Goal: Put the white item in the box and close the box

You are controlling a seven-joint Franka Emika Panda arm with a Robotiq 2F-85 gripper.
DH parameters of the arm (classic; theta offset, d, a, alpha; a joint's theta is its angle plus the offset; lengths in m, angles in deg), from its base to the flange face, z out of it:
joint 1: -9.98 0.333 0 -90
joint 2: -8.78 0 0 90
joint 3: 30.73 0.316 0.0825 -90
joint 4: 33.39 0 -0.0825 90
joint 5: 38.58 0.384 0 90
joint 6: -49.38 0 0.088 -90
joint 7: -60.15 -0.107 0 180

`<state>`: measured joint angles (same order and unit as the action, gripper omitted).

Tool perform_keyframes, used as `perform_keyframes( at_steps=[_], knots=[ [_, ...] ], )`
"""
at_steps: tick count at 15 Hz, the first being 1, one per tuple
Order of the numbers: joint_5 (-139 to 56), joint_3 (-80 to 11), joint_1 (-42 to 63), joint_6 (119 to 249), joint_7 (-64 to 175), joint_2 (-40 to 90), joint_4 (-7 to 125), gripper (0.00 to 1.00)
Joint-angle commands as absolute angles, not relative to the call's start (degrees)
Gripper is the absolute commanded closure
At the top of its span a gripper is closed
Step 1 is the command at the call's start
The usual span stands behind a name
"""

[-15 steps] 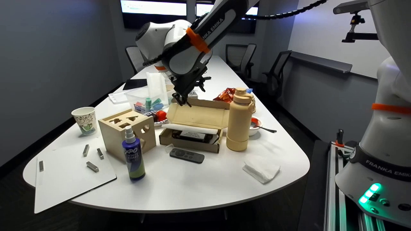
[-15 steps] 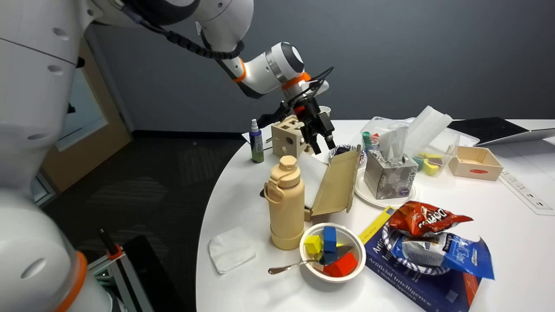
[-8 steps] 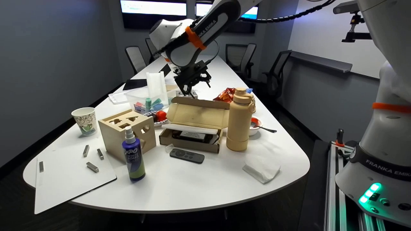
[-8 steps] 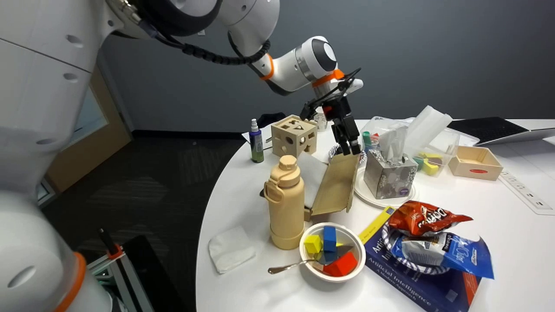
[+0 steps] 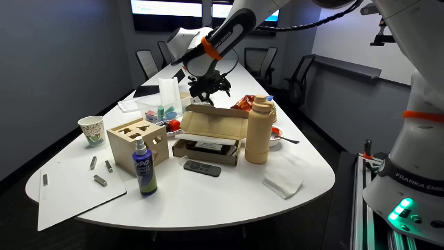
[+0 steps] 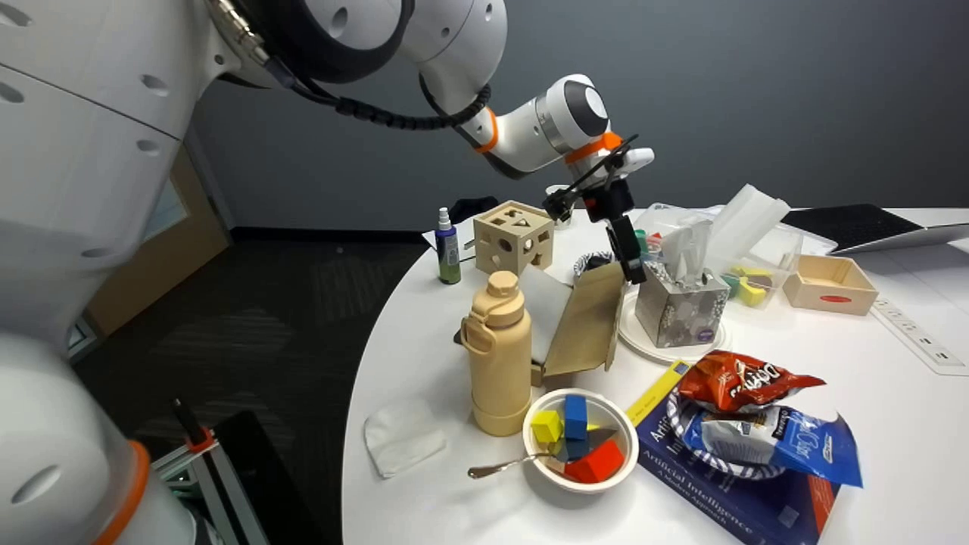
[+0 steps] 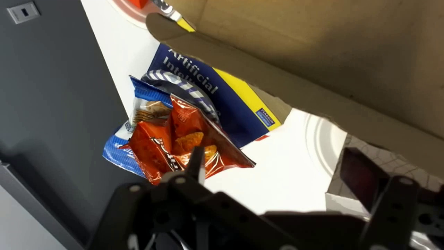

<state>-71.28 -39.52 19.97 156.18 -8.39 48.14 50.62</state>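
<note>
The brown cardboard box [image 5: 204,155] sits on the table with its lid [image 5: 216,124] tilted up and back; the lid also shows in an exterior view [image 6: 587,322] and in the wrist view [image 7: 312,62]. The flat white item [image 5: 204,139] lies across the top of the box, over a dark thing with a white label inside; it also shows in an exterior view [image 6: 546,301], partly behind the bottle, but not in the wrist view. My gripper [image 5: 220,99] is open and empty behind the raised lid, beside its top edge; in the wrist view its fingers [image 7: 275,156] stand wide apart.
A tissue box [image 6: 681,306] on a white plate stands close behind the lid, near my fingers. A tan bottle [image 5: 257,133] and a bowl of blocks [image 6: 579,446] flank the box. A wooden cube [image 5: 137,144], remote [image 5: 202,168], spray bottle [image 5: 144,170] and chip bags [image 6: 746,382] lie around.
My gripper has moved from above the box to behind its raised lid, toward the tissue box, and has stayed at about the same height. The box, lid and white item have not visibly moved.
</note>
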Motion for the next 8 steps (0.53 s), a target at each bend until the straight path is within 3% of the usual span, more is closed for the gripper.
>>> perform_keyframes(
  at_steps=[1, 8],
  knots=[
    [-70.70, -41.07, 19.77, 155.69, -13.11, 51.80, 46.66, 0.00],
    [-66.19, -40.75, 17.30, 153.70, -11.49, 55.38, 43.78, 0.00]
  ],
)
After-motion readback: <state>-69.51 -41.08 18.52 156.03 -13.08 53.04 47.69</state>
